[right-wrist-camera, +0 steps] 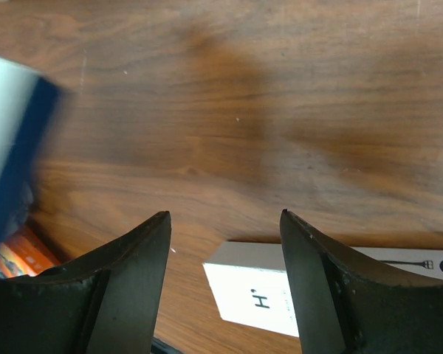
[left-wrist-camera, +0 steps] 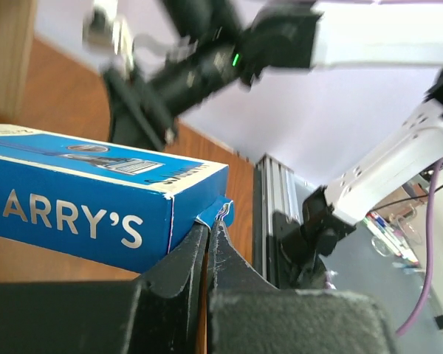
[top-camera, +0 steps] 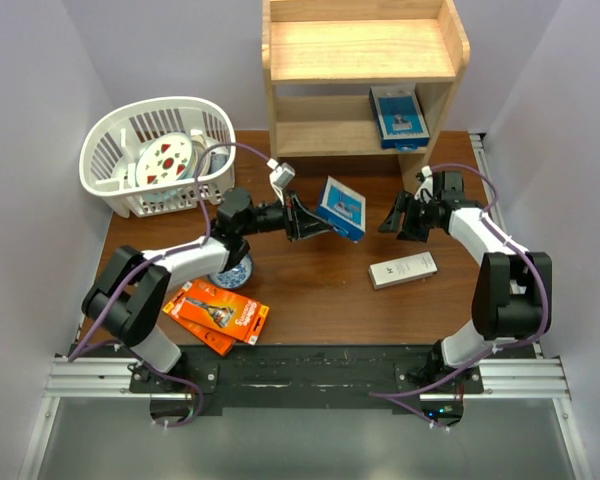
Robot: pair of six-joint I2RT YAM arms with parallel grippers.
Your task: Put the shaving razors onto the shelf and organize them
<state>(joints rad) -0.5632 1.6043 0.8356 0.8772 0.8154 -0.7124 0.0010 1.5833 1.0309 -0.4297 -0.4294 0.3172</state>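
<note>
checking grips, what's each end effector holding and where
Left end effector pinches the blue razor box by a corner flap; right end effector holds nothing.

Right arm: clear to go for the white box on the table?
Probably yes. The right tool is open and empty; the white box lies flat on the table close by, nothing on top. The blue box in the left tool hangs clear to one side.

L gripper (top-camera: 315, 222) pinched tight mid-air, R gripper (top-camera: 398, 222) jaws apart, arms reaching inward
</note>
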